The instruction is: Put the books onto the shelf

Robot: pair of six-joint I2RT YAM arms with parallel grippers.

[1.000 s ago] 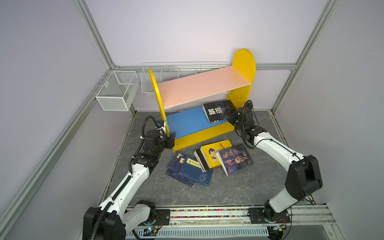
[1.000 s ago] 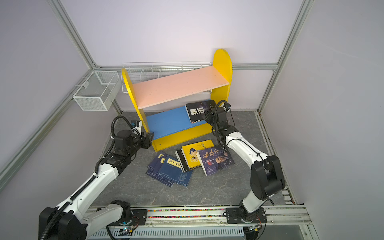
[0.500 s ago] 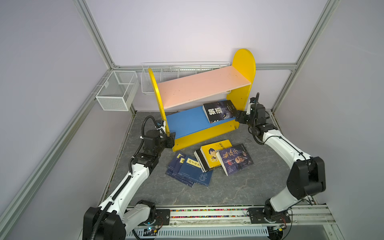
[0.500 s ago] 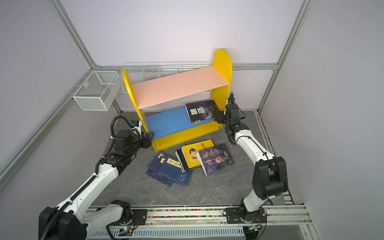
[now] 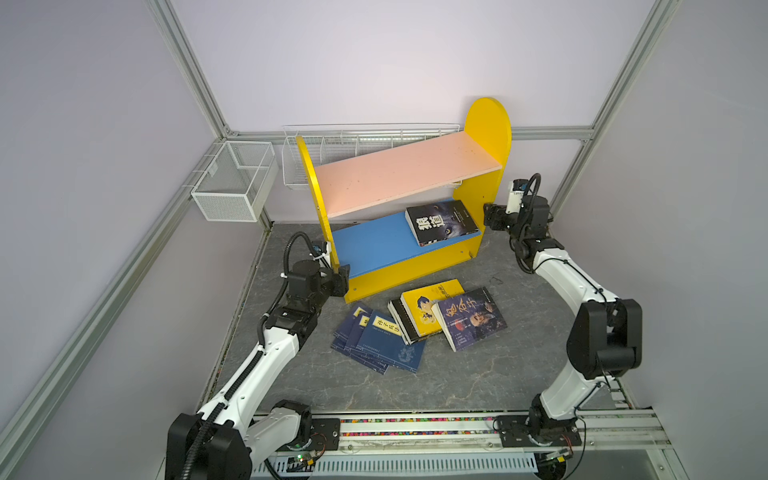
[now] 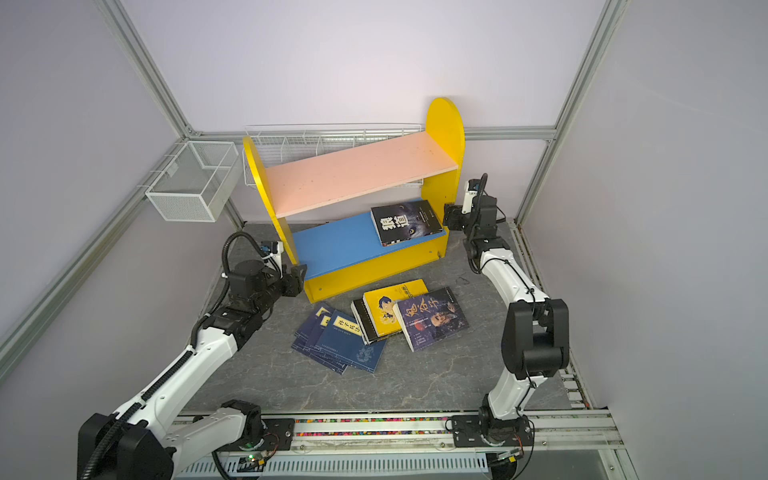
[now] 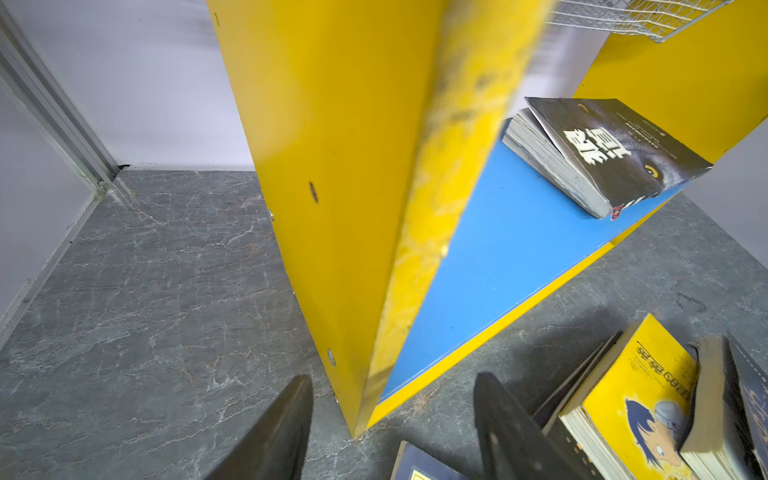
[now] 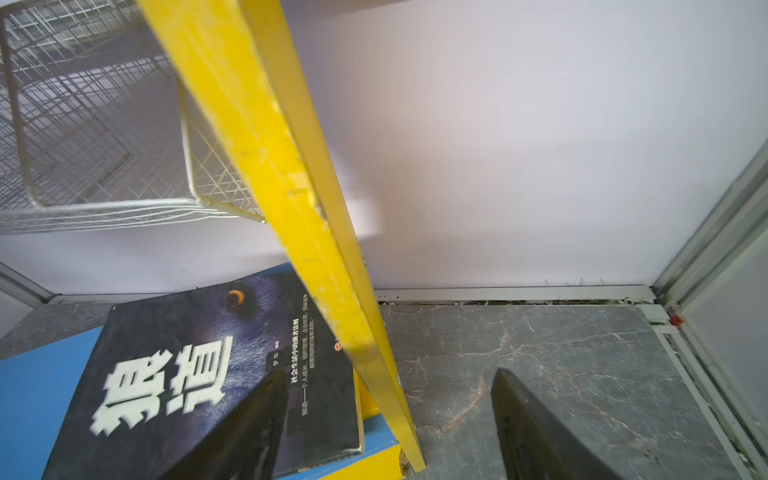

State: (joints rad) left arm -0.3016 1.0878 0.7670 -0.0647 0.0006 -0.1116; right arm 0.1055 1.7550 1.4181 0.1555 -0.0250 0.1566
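currently both tools are spread wide and grip nothing: the left gripper [image 7: 392,378] straddles the front edge of the left side panel of the shelf [image 5: 487,124], gaps either side; the right gripper [image 8: 390,372] straddles the right panel likewise. both arms reach forward, wrists level. one dark book [image 5: 440,222] lies on the blue board [image 5: 374,245]; the other books [image 5: 415,320] lie on the floor [image 5: 457,386] just in front.

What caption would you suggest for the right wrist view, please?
Right gripper, open, faces the shelf's side panel; a black book lies on the blue board.
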